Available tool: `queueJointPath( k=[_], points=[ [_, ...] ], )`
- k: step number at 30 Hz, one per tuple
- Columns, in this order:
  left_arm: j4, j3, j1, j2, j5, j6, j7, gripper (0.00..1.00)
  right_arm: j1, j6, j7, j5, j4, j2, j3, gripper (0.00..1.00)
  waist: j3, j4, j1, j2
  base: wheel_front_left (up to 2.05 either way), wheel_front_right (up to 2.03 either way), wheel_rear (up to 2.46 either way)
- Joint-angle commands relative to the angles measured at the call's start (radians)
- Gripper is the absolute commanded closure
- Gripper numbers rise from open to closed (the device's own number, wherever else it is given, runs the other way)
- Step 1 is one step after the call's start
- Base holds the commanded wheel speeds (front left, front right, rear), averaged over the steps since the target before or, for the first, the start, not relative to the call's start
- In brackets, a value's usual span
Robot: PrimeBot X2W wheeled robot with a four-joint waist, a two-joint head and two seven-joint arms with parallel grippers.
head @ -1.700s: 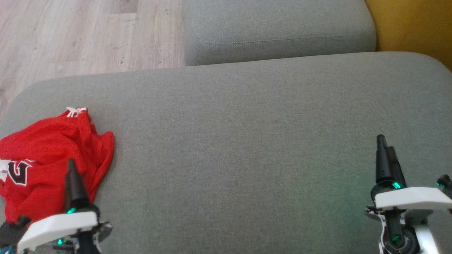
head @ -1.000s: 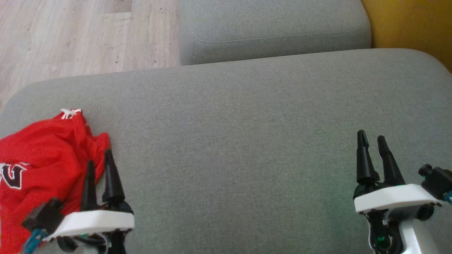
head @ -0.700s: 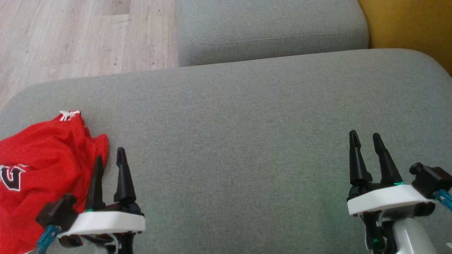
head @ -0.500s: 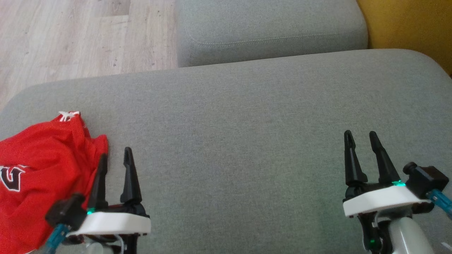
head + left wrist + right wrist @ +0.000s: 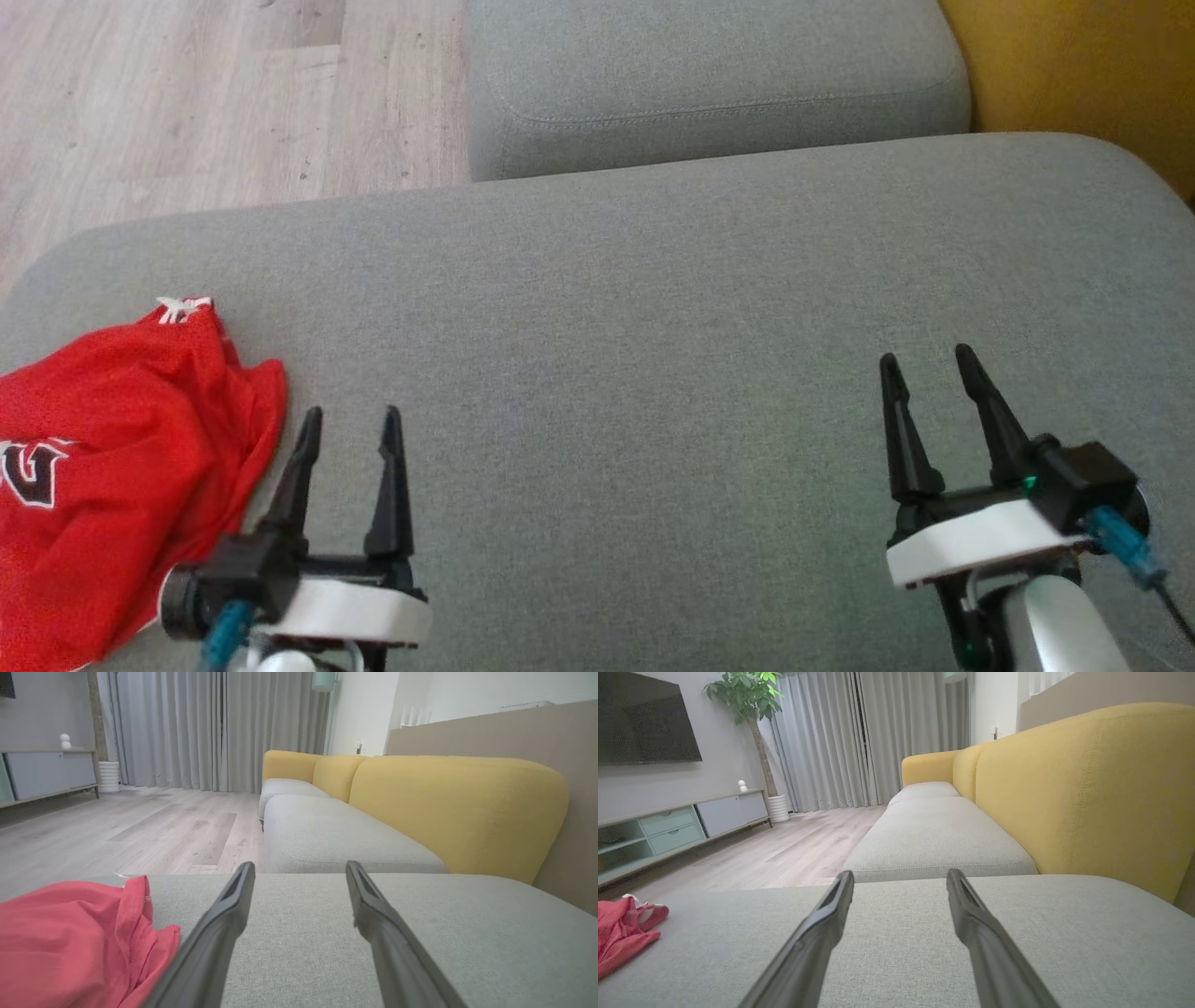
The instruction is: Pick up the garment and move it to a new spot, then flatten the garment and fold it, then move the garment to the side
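The red garment (image 5: 121, 467) lies crumpled at the left edge of the grey seat cushion (image 5: 635, 308), toward its near left corner, and runs out of the head view at the left and bottom. Its long axis runs roughly from the near edge toward the far edge, with a small white tag (image 5: 184, 306) at the far tip. A dark letter print (image 5: 23, 467) with a white outline faces up. The garment's right hem bulges toward the cushion's middle. Just beside that hem is the left gripper (image 5: 350, 415), its fingers apart with nothing between them, pointing at the far edge. Whether it touches the cloth I cannot tell. From there flat cushion stretches wide across the middle to the right gripper (image 5: 920, 357) near the right edge, also spread apart and holding nothing. Beyond the far edge are wooden floor (image 5: 187, 93) on the left, a second cushion (image 5: 709, 75) butting against the middle, and a yellow backrest (image 5: 1074, 65) at the far right corner.
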Motion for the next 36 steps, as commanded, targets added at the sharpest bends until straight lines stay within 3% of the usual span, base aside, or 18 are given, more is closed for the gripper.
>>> queueJointPath(
  k=[1,7,21,29,36],
  points=[
    [-0.032,0.003,-0.038,0.024,0.045,0.015,-0.021,0.00,-0.038,-0.001,-0.021,-0.051,-0.031,-0.008,0.031,0.00,-0.002,0.001,-0.0001,-0.0001,0.00,0.00,0.00],
    [-0.038,-0.005,-0.027,0.004,0.043,0.032,-0.038,0.00,-0.034,-0.001,-0.039,-0.079,-0.028,-0.009,0.033,0.00,-0.007,0.003,-0.0001,-0.0001,0.00,0.00,0.00],
    [0.008,0.134,0.029,-0.081,0.011,-0.128,-0.076,0.00,-0.003,-0.001,-0.077,0.091,-0.002,-0.009,0.052,0.00,-0.022,0.002,-0.0001,-0.0001,0.00,0.00,0.00],
    [0.087,0.104,0.034,-0.087,-0.015,-0.166,-0.092,0.00,0.002,-0.001,-0.092,0.102,0.082,-0.010,0.056,0.00,-0.026,0.003,-0.0001,-0.0001,0.00,0.00,0.00],
    [0.112,0.106,0.017,-0.087,-0.050,-0.173,-0.092,0.00,-0.010,-0.001,-0.092,0.064,0.098,-0.010,0.042,0.00,-0.023,0.007,-0.0001,-0.0001,0.00,0.00,0.00]
  ],
)
